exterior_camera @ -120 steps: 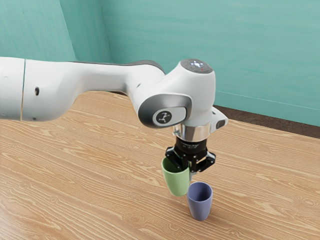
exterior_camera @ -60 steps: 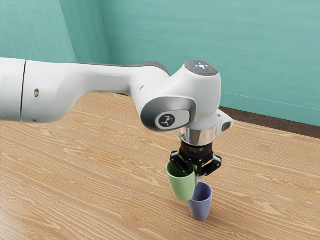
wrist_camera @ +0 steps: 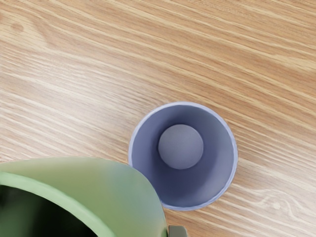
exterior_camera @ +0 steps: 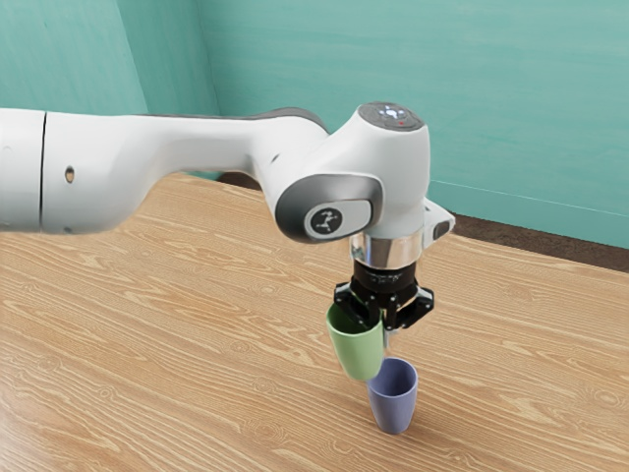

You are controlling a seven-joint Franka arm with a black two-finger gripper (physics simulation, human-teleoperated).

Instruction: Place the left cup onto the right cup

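The blue cup point(exterior_camera: 392, 395) stands upright on the wooden surface point(exterior_camera: 147, 334), mouth up, closest to the exterior camera. In the wrist view the blue cup point(wrist_camera: 182, 155) is seen from above: a round rim, sloping inner wall and a pale flat bottom, with wood grain point(wrist_camera: 74, 74) all around it.

Just above the blue cup, toward the exterior view's left, hangs the green cup point(exterior_camera: 358, 346). It is off the surface and tilted: its mouth leans up and away from the blue cup, and its narrow base points down toward the blue cup's rim. The base overlaps the far-left part of that rim in the exterior view; whether the two cups touch cannot be told. In the wrist view the green cup point(wrist_camera: 84, 197) is a large blurred shape close under the hand, and its wall covers a piece of the blue cup's rim. The green cup is beside and above the blue cup's mouth, not centred over it and not seated in it.

Over the blue cup, the black fingers point(exterior_camera: 376, 319) are clenched on the green cup's rim, on the side facing the blue cup, and carry it.

Above them the white arm point(exterior_camera: 197, 177) rises from the blue cup's spot and runs off to the exterior view's left.

Behind the blue cup the surface stretches back to a teal wall point(exterior_camera: 511, 98).
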